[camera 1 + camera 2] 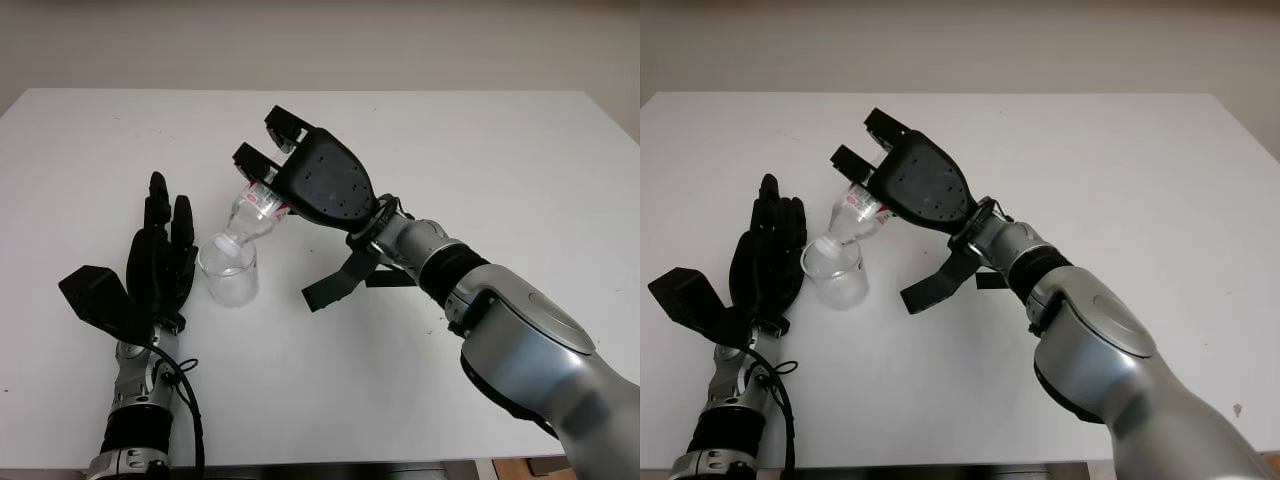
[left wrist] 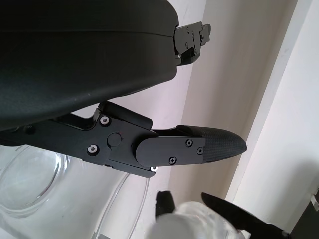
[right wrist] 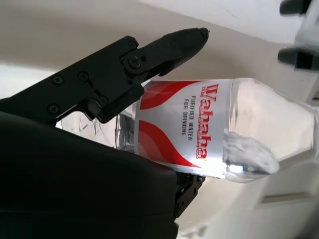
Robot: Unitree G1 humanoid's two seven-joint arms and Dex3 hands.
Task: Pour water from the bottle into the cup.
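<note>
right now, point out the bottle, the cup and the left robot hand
bottle [image 3: 199,124], right wrist view, on its label
cup [image 1: 232,282], left eye view, on its wall
left robot hand [image 1: 160,262], left eye view, on its palm

The bottle [image 3: 224,134] wears a white label [image 3: 187,127] with red swooshes. On it stands the brand "Wahaha" in red letters, and beside that, in small dark print, "PURIFIED WATER" and "FOR DRINKING". Nothing else legible.
</note>
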